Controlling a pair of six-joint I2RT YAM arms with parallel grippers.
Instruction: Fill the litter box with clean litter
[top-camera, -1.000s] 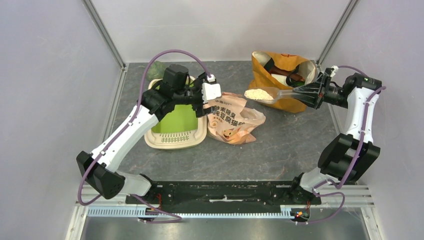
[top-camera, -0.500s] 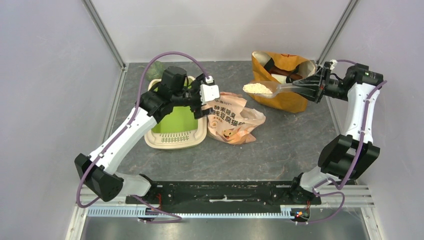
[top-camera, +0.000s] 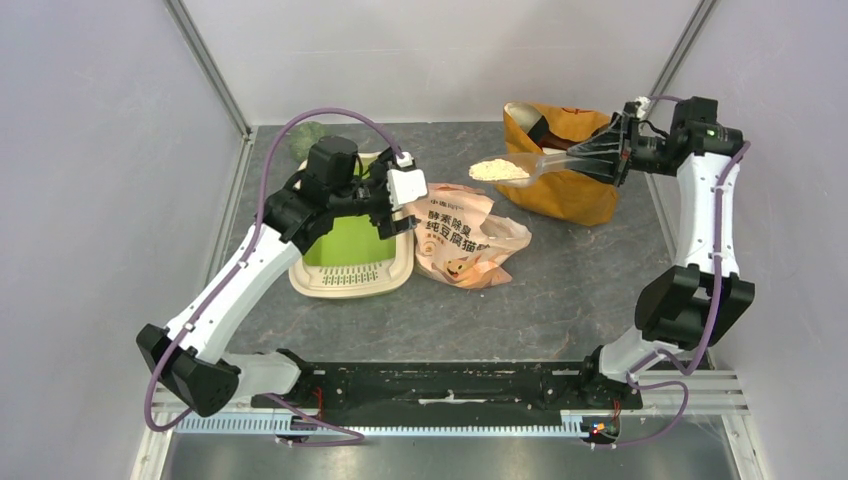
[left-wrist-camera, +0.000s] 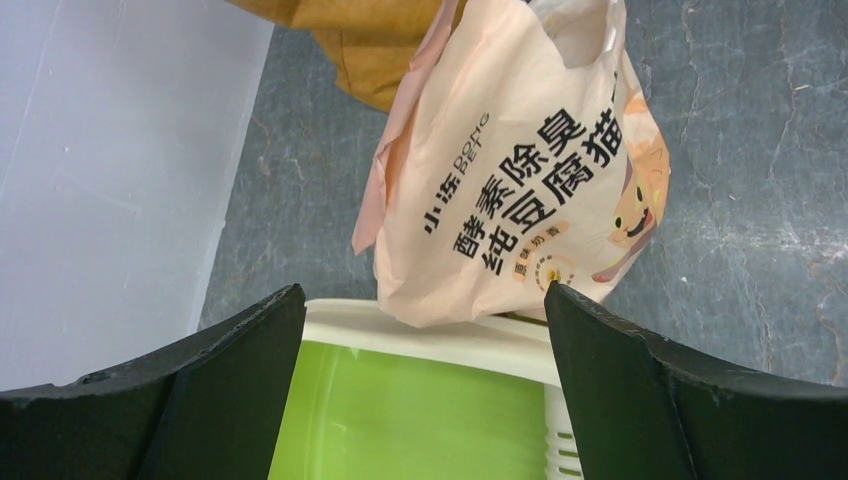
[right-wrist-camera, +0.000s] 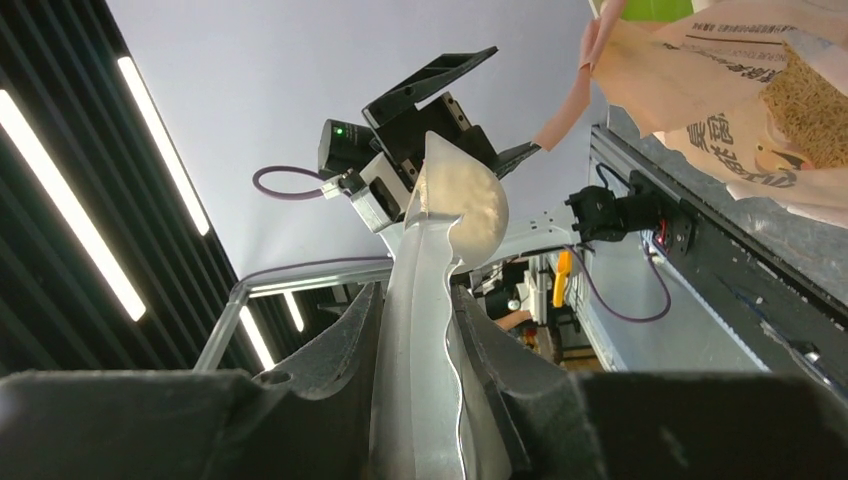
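Note:
The litter box (top-camera: 347, 282) is a cream tray with a bright green inside, at the left middle of the table. Its green floor (left-wrist-camera: 400, 420) looks bare in the left wrist view. My left gripper (top-camera: 388, 212) (left-wrist-camera: 422, 292) hangs open and empty over the box's right rim. My right gripper (top-camera: 612, 156) (right-wrist-camera: 418, 292) is shut on the handle of a clear plastic scoop (top-camera: 545, 163) (right-wrist-camera: 440, 270). It holds the scoop in the air, bowl pointing left. A heap of clean litter (top-camera: 498, 169) lies in the bowl, above the table between the two bags.
A peach-orange printed plastic bag (top-camera: 465, 235) (left-wrist-camera: 520, 170) lies against the box's right side. A mustard-yellow fabric bag (top-camera: 560, 190) stands at the back right, under the scoop handle. Frame posts and walls close in the back corners.
My right gripper has lifted the loaded scoop and carried it slightly back and to the left, its handle still over the yellow bag. My left arm has shifted a little left over the box.

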